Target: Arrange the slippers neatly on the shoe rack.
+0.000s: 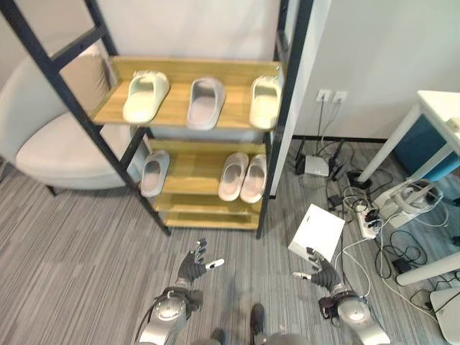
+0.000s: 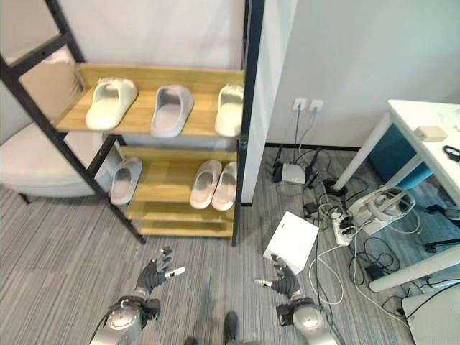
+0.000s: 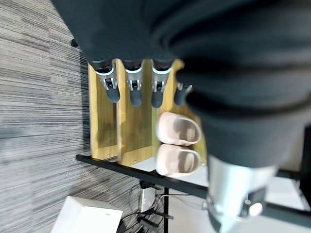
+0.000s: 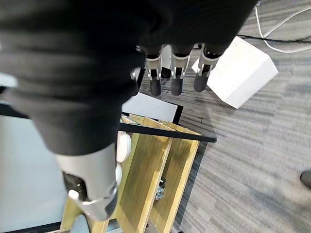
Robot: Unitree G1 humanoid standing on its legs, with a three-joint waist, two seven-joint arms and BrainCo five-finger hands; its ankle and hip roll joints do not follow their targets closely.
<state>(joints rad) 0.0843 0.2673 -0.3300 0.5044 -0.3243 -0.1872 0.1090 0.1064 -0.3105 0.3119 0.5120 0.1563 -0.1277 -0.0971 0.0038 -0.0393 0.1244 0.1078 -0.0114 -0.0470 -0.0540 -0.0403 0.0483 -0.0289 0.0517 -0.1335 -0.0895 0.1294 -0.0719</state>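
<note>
A wooden shoe rack (image 1: 172, 108) with a black frame stands ahead. Its top shelf holds a cream slipper (image 1: 145, 95), a grey slipper (image 1: 205, 102) and another cream slipper (image 1: 265, 101). The middle shelf carries a lone grey slipper (image 1: 154, 172) at the left and a pale pink pair (image 1: 243, 177) side by side at the right. Both hands hang low in front of the rack over the carpet, empty. My left hand (image 1: 195, 263) has straight fingers, and so has my right hand (image 1: 320, 268). The pink pair (image 3: 178, 143) also lies past the left hand's fingers (image 3: 135, 87).
A white box (image 1: 316, 231) lies on the carpet right of the rack, close to my right hand. Beyond it are a power strip (image 1: 367, 223), tangled cables and a white desk (image 1: 438, 115). A beige armchair (image 1: 50, 136) sits left of the rack.
</note>
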